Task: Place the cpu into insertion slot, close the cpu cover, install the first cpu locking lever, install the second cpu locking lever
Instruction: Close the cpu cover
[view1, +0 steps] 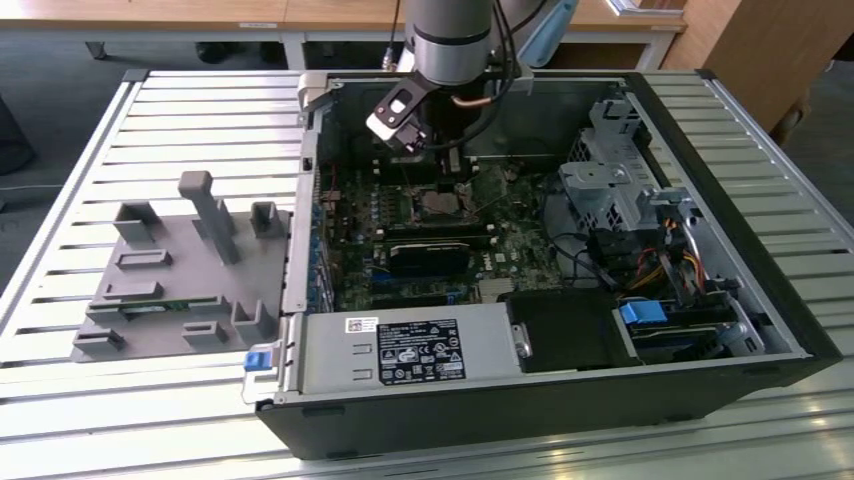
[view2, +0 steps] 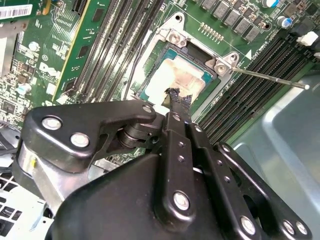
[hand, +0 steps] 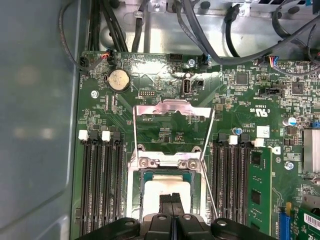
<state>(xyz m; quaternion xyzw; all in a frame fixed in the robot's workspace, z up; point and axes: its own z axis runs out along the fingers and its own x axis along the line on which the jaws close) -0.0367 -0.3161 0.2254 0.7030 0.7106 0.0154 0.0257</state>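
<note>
The cpu (view2: 182, 75) lies flat in the insertion slot (hand: 145, 175) on the green motherboard, its silver top smeared pale. It shows in the exterior view as a small square (view1: 438, 205) in the open computer case. The cpu cover (hand: 172, 108) stands swung up on its hinge, a thin silver frame with a large window. One locking lever (view2: 270, 77) sticks out free as a thin rod, and it also shows beside the socket (hand: 209, 192). My gripper (view2: 176, 96) hangs just above the cpu's edge, its black fingertips (hand: 167, 200) shut together with nothing between them.
Long black memory slots (hand: 102, 185) flank the socket on both sides (hand: 232, 180). A coin battery (hand: 119, 79) and cables lie beyond the cover. An upright memory module (view1: 430, 252), the power supply (view1: 400, 352) and the drive cage (view1: 607, 190) crowd the case. A grey fixture (view1: 187, 270) sits on the slatted table.
</note>
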